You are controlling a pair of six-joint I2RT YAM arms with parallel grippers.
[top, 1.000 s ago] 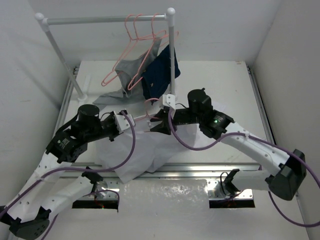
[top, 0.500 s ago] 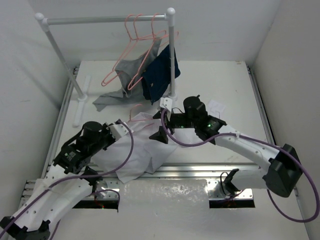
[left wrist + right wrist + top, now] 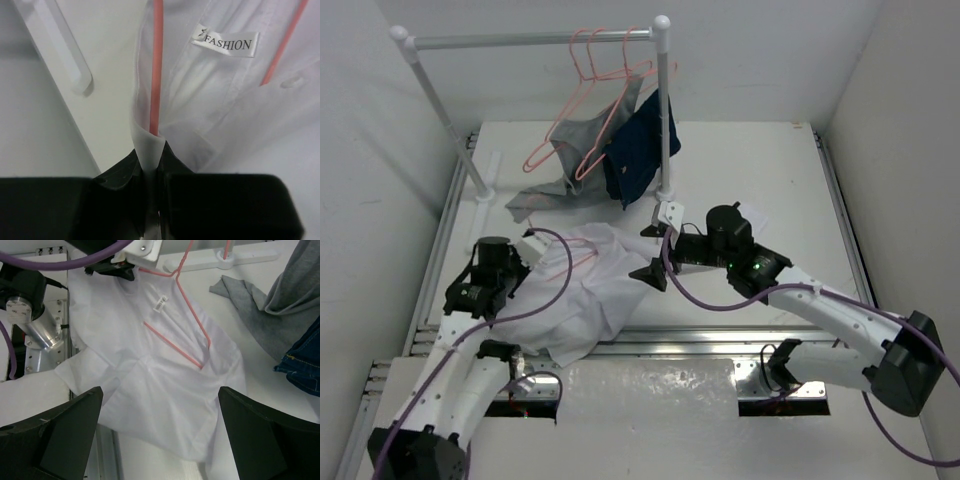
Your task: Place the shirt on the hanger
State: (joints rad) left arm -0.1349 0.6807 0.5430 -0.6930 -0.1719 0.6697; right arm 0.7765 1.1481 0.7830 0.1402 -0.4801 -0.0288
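Shirt [image 3: 585,290] crumpled on table [image 3: 750,170], left of centre; hanger [image 3: 155,65] partly inside collar. Left gripper [image 3: 149,160] pinches collar fold where wire enters it — best held firm. Right gripper [image 3: 657,245] spread wide above shirt — should take far shoulder, draw it over wire.
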